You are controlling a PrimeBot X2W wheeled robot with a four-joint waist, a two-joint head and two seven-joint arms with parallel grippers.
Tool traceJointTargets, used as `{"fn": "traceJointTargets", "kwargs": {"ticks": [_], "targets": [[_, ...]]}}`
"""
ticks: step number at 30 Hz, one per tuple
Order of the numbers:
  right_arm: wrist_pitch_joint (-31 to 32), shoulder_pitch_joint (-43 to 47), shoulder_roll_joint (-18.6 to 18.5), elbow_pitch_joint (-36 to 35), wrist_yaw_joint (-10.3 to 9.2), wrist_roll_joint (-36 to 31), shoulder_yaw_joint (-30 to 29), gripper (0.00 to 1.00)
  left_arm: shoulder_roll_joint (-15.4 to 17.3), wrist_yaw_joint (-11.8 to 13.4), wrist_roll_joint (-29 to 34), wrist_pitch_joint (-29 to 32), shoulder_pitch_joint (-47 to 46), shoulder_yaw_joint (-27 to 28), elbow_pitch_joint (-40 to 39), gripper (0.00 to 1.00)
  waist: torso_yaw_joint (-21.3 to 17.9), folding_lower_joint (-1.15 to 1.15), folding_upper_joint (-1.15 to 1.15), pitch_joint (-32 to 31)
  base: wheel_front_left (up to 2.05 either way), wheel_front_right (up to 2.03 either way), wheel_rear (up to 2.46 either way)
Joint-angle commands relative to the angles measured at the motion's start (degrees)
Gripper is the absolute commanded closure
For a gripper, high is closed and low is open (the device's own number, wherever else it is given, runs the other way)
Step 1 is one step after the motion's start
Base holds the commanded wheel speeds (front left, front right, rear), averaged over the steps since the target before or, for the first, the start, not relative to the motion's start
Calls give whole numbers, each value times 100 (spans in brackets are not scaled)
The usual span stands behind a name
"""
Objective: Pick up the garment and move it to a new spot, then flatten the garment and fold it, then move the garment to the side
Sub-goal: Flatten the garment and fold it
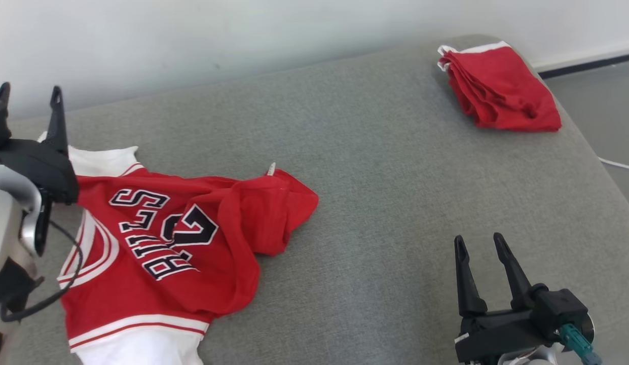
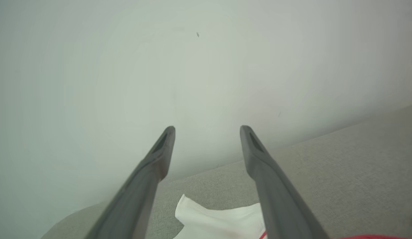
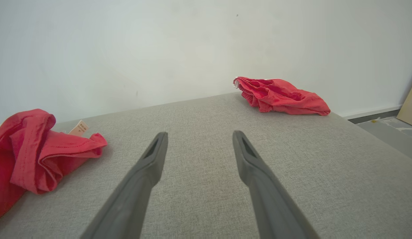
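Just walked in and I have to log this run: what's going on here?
A two-armed robot is working on clothes laid on a grey cushion. A red jersey lies rumpled and unfolded at its left, partly doubled over itself. A folded red garment sits at the far right corner. The left jaws and right jaws both stand open and hold nothing: the left above the jersey's edge, the right over bare cushion.

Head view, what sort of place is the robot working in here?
Likely an indoor room, perhaps a bedroom or test space: a grey fabric-covered surface, like a bed or couch, against a plain white wall, with a crumpled red jersey and a folded red garment lying on it.
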Motion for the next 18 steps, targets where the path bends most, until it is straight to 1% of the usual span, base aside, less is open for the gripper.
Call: {"fn": "traceJointTargets", "kwargs": {"ticks": [1,2,3,4,5,11,18], "targets": [[-9,108,15,1,-14,-33,-26,0,-25,89,43,-23,273,145,-372,0,237,0,0,-219,0,0,0],[-9,108,15,1,-14,-33,-26,0,-25,89,43,-23,273,145,-372,0,237,0,0,-219,0,0,0],[-9,155,13,16,-14,-32,-34,0,-33,171,93,-21,545,297,-764,0,338,0,0,-300,0,0,0],[-9,155,13,16,-14,-32,-34,0,-33,171,93,-21,545,297,-764,0,338,0,0,-300,0,0,0],[-9,182,13,18,-14,-33,-23,0,-34,224,117,-22,696,382,-979,0,383,0,0,-339,0,0,0],[-9,339,12,32,-14,-68,-35,0,-55,526,221,-23,1776,867,-2133,0,674,0,0,-571,0,0,0],[-9,512,12,46,-14,-107,-54,0,-139,875,256,-23,3101,1329,-3186,0,982,0,0,-791,0,0,0]]}}
